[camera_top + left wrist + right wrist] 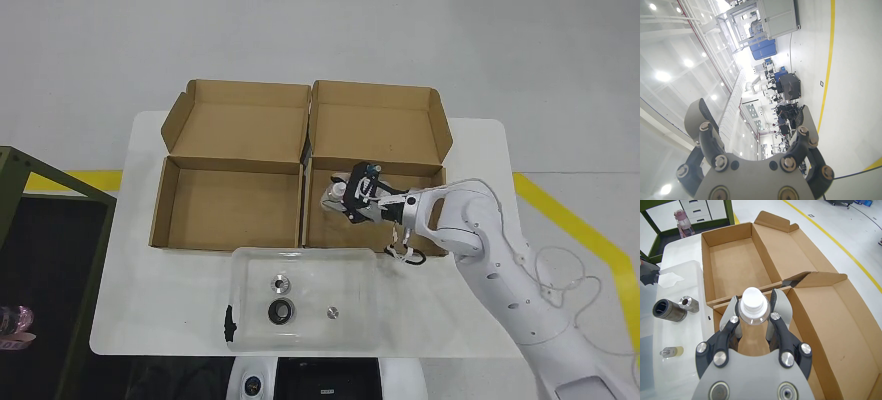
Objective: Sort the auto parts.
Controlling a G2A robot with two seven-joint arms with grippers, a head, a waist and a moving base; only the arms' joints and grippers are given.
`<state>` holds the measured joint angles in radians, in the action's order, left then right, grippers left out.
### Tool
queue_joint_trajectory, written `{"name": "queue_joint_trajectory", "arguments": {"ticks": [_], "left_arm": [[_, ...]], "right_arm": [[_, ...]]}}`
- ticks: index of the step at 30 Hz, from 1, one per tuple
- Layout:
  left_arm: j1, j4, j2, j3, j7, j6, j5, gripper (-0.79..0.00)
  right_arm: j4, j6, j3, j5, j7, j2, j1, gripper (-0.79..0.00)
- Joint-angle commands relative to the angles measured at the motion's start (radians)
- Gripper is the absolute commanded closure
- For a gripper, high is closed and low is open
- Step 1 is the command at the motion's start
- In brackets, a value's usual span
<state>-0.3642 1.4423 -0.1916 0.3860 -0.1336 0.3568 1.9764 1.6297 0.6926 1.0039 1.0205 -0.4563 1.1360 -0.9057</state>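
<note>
Right gripper (pixel 755 298) grasped a white-capped clear plastic part (pixel 752 300); an open brown cardboard box (pixel 328 228) lay below it. Left gripper (pixel 752 105) stood released.

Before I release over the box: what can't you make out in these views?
White-capped part: its lower body sits behind the right gripper in right wrist view; too small in top view.
Box floor beneath it: the arm covers it in top view.
Left gripper: where it hangs; left wrist view faces the hall.
</note>
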Motion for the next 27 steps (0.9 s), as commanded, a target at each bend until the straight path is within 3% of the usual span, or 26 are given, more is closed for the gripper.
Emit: {"name": "queue_joint_trajectory", "arguments": {"ticks": [1,16,17,18,19,25,26,27], "left_arm": [[0.0,0.0,0.0,0.0,0.0,0.0,0.0,-0.785],[0.0,0.0,0.0,0.0,0.0,0.0,0.0,-0.785],[0.0,0.0,0.0,0.0,0.0,0.0,0.0,-0.785],[0.0,0.0,0.0,0.0,0.0,0.0,0.0,-0.785],[0.0,0.0,0.0,0.0,0.0,0.0,0.0,-0.785],[0.0,0.0,0.0,0.0,0.0,0.0,0.0,-0.785],[0.0,0.0,0.0,0.0,0.0,0.0,0.0,-0.785],[0.0,0.0,0.0,0.0,0.0,0.0,0.0,-0.785]], "right_arm": [[-0.021,-0.011,-0.011,0.006,0.007,0.004,0.008,0.0],[-0.147,-0.098,-0.111,0.081,0.053,0.039,0.06,-0.022],[-0.151,-0.105,-0.114,0.083,0.056,0.041,0.06,-0.095],[-0.157,-0.11,-0.117,0.084,0.058,0.042,0.06,-0.296],[-0.164,-0.115,-0.119,0.082,0.057,0.044,0.06,-0.348],[-0.183,-0.122,-0.123,0.074,0.055,0.05,0.065,-0.422],[-0.183,-0.121,-0.122,0.075,0.055,0.05,0.065,-0.465],[-0.183,-0.12,-0.121,0.075,0.054,0.051,0.066,-0.563]]}}
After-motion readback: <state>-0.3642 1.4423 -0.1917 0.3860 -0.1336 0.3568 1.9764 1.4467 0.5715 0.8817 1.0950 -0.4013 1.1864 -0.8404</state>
